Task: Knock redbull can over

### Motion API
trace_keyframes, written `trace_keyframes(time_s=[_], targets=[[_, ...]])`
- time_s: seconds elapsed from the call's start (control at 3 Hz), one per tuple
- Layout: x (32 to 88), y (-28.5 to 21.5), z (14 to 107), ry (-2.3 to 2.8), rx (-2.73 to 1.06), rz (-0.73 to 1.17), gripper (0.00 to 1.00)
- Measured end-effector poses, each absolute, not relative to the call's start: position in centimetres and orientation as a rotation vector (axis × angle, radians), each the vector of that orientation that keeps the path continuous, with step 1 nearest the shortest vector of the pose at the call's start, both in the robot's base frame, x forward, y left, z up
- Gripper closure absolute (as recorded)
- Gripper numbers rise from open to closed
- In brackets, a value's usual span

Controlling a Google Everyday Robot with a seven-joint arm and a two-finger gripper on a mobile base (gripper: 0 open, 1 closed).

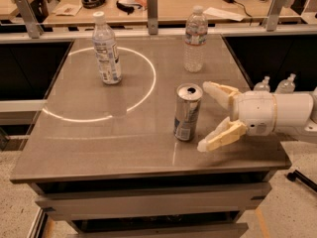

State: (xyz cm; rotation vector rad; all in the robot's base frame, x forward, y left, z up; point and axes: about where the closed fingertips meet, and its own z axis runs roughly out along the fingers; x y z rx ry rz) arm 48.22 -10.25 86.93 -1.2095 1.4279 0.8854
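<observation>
The redbull can [187, 112], slim and silver with blue panels and an opened top, stands upright on the grey table [99, 138] right of the middle. My gripper [207, 117] reaches in from the right, level with the can and just to its right. It is open, with one cream finger [218, 92] at the far side near the can's top and the other finger [220, 137] at the near side by the can's base. The fingers do not touch the can.
Two clear water bottles with white caps stand upright: one [106, 49] at the back left inside a white circle of light, one [194, 39] at the back, beyond the can. Two more bottles [277, 85] sit below the table's right edge. A desk with clutter lies behind.
</observation>
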Motion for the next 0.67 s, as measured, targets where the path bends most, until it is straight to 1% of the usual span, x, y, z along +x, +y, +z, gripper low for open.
trace_keyframes(time_s=[0.67], targets=[[49.0,-6.8,87.4,1.341,-1.252,0.989,0.00]])
